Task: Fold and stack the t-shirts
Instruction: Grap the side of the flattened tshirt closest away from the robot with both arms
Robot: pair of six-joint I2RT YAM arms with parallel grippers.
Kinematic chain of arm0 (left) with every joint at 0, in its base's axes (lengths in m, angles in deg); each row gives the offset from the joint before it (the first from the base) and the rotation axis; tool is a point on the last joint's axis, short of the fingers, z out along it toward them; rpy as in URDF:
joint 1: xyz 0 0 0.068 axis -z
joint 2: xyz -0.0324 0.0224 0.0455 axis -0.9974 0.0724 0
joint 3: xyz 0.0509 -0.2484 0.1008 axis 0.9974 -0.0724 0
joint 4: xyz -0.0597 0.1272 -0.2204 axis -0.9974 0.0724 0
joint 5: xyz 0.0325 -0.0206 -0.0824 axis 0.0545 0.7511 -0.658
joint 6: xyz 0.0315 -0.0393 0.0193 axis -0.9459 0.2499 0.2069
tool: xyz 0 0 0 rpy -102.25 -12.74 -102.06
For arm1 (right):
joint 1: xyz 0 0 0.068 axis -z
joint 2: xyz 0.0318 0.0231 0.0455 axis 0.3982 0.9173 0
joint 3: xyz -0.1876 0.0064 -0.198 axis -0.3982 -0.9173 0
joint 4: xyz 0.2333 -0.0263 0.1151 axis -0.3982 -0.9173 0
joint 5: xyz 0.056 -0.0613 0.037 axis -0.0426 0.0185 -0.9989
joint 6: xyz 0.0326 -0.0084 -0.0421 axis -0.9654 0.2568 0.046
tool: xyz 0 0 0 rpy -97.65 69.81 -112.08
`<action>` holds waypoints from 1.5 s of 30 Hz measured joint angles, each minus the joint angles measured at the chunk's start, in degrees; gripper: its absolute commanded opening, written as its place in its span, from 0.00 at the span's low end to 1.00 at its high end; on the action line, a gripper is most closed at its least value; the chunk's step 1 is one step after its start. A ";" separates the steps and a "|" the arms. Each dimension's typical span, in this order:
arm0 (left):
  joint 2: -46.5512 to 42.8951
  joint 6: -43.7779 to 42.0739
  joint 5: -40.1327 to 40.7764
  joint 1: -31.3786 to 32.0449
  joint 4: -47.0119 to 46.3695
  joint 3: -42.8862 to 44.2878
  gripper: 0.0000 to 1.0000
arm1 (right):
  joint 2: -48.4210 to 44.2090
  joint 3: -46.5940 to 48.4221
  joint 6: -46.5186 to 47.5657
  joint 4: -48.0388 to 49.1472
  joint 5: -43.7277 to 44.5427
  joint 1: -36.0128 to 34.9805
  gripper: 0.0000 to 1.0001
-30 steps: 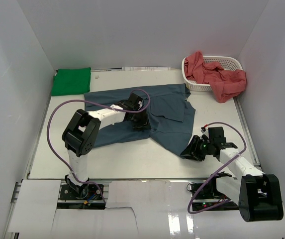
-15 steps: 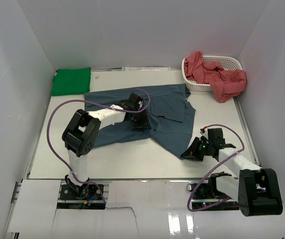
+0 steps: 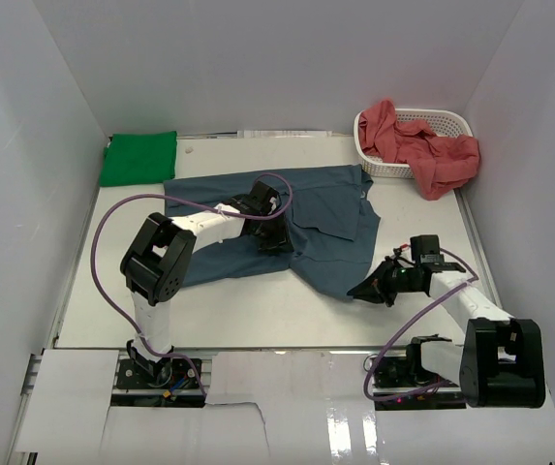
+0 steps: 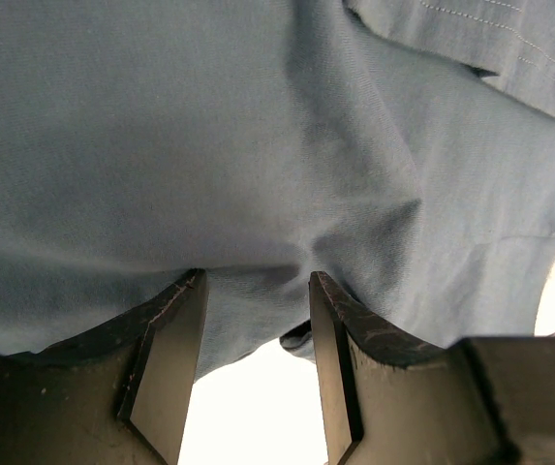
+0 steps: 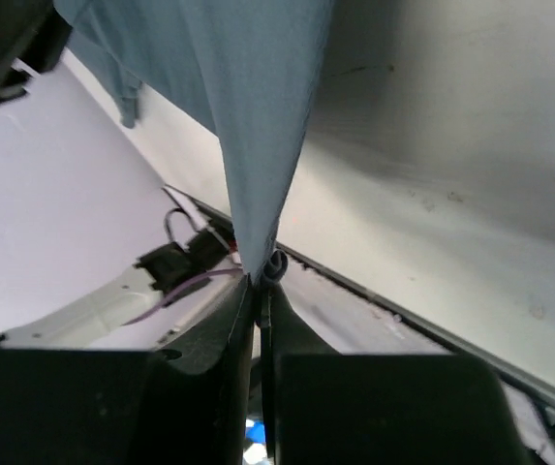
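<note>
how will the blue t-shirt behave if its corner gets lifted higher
Probably floppy: the blue t-shirt tapers into a limp fold at the shut right jaws. Likely light, since a pinch on one corner raises it. It may bunch rather than slide flat; creases already gather at the left jaws.

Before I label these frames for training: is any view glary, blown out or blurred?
Top external: glare on the glossy near ledge, otherwise even. Left wrist: table blown out white beside the blue t-shirt. Right wrist: fingers dark, background soft.
</note>
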 measured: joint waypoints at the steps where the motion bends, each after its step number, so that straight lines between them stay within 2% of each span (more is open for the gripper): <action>1: -0.02 0.00 0.02 0.00 0.02 0.00 0.57 | 0.00 0.00 -1.01 -0.63 -0.87 1.49 0.08; 9: -0.20 0.02 0.46 0.00 0.59 0.00 0.57 | -0.61 0.04 -13.66 4.35 -7.98 12.81 0.08; 15: -0.39 0.02 0.87 0.00 1.14 0.00 0.57 | 2.75 1.79 -22.56 11.23 -10.08 14.69 0.08; 21: -0.44 0.02 1.09 0.00 1.29 0.00 0.57 | 8.35 1.49 -32.87 24.35 -10.05 15.17 0.08; 26: -0.44 0.02 1.11 0.00 1.33 0.00 0.57 | 18.32 6.25 -35.50 28.44 -8.26 15.23 0.08; 32: -0.46 0.02 1.18 0.00 1.40 0.00 0.57 | 26.62 17.92 -32.57 28.33 -4.66 15.13 0.08; 33: -0.46 0.02 1.20 0.00 1.44 0.00 0.57 | 27.93 20.02 -31.78 28.28 -4.28 15.02 0.11; 36: -0.46 0.02 1.27 0.00 1.51 0.00 0.57 | 32.20 25.79 -28.26 26.12 -3.34 13.77 0.35; 37: -0.46 0.02 1.29 0.00 1.53 0.00 0.57 | 34.07 28.55 -26.32 23.74 -2.80 13.22 0.58; 38: -0.46 0.02 1.31 0.00 1.55 0.02 0.57 | 36.00 31.39 -24.11 21.51 -2.27 12.57 0.65; 39: -0.46 0.02 1.31 -0.02 1.55 0.02 0.57 | 37.68 33.83 -21.46 19.85 -1.46 11.85 0.84; 41: -0.46 0.02 1.31 0.00 1.55 0.02 0.57 | 39.63 37.27 -17.25 16.87 0.00 10.43 0.90; 45: -0.48 0.02 1.31 0.00 1.57 0.02 0.57 | 40.06 41.51 -6.16 10.45 4.04 7.80 0.88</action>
